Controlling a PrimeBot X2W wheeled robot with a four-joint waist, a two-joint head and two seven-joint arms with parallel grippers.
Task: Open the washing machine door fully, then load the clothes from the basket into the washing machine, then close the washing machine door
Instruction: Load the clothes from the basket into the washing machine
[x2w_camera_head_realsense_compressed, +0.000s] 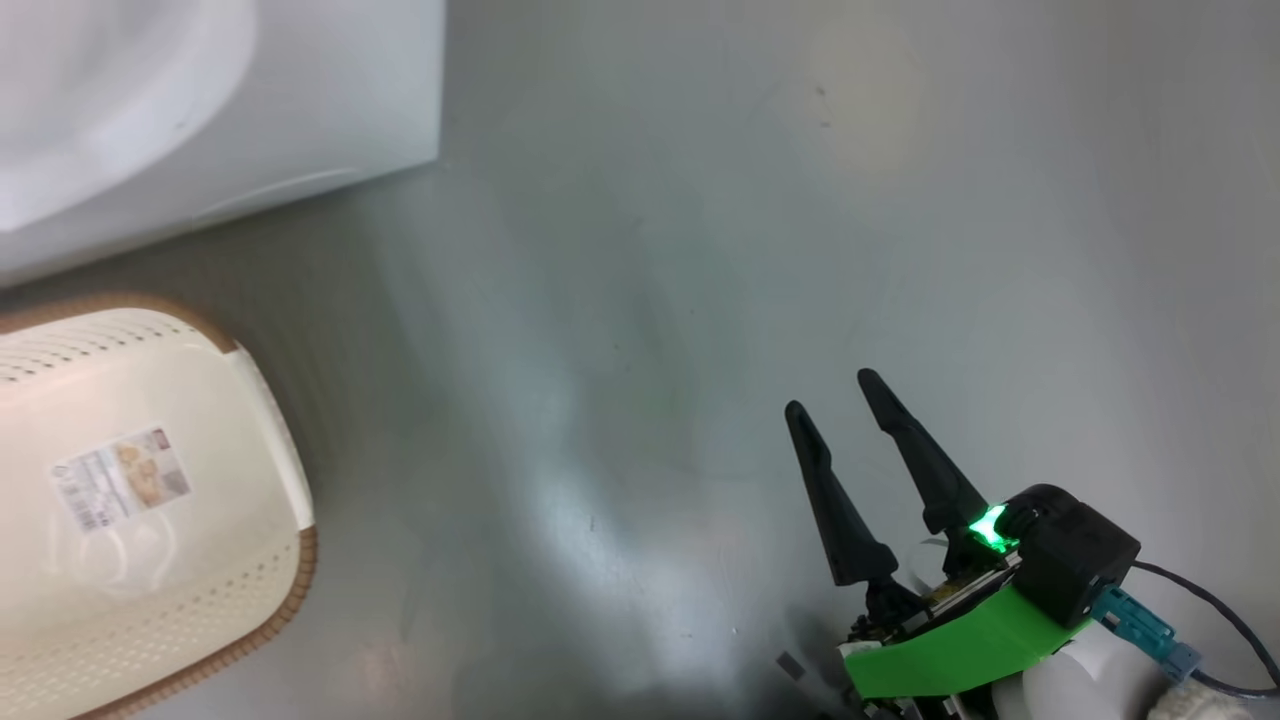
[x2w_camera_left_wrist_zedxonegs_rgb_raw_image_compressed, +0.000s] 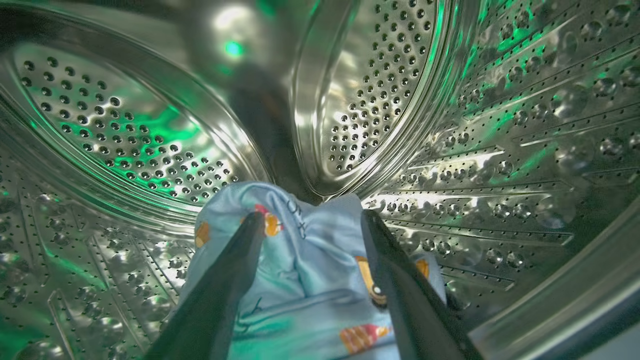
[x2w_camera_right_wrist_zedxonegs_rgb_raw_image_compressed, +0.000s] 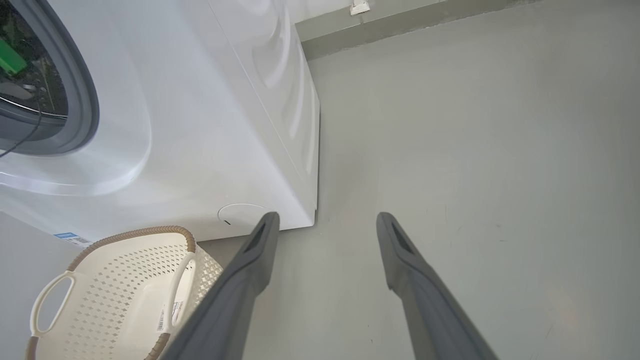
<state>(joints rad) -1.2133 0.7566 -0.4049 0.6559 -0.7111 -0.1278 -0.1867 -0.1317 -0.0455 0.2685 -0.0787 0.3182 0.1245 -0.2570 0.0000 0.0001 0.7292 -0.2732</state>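
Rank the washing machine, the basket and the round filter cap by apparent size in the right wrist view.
1. washing machine
2. basket, cut off by the frame edge but still clearly second
3. round filter cap, by far the smallest

The bare grey floor (x2w_camera_head_realsense_compressed: 640, 300) lies open from 12 to 3 o'clock of the right gripper (x2w_camera_head_realsense_compressed: 832, 390), whose 2 dark fingers stand spread. The white boxy washing machine (x2w_camera_head_realsense_compressed: 330, 100) blocks 10 o'clock, and the cream perforated plastic basket (x2w_camera_head_realsense_compressed: 306, 565) with its brown rim blocks 9 o'clock. Inside the perforated steel drum (x2w_camera_left_wrist_zedxonegs_rgb_raw_image_compressed: 500, 125), the light blue printed clothes (x2w_camera_left_wrist_zedxonegs_rgb_raw_image_compressed: 310, 280) fill the gap between the left gripper (x2w_camera_left_wrist_zedxonegs_rgb_raw_image_compressed: 311, 214) fingers. The drum wall closes in at 3 and 9 o'clock.
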